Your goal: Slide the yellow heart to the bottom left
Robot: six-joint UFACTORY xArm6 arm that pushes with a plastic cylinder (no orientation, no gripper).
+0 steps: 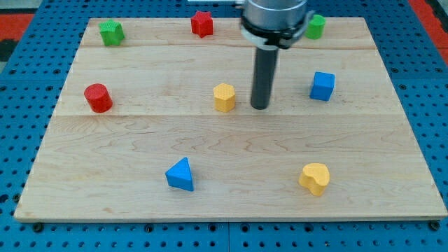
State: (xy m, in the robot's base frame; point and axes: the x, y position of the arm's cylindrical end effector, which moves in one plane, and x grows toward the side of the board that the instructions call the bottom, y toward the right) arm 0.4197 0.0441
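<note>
The yellow heart (315, 178) lies on the wooden board (231, 203) at the view's bottom right. My tip (260, 106) stands near the board's middle, well above and to the left of the heart, not touching it. A yellow hexagon block (224, 96) sits just left of my tip, with a small gap between them.
A blue triangle (180, 174) lies at the bottom left of centre. A blue cube (322, 85) sits right of my tip. A red cylinder (98, 97) is at the left. A green star-like block (110, 32), a red star-like block (201, 23) and a green cylinder (316, 26) line the top edge.
</note>
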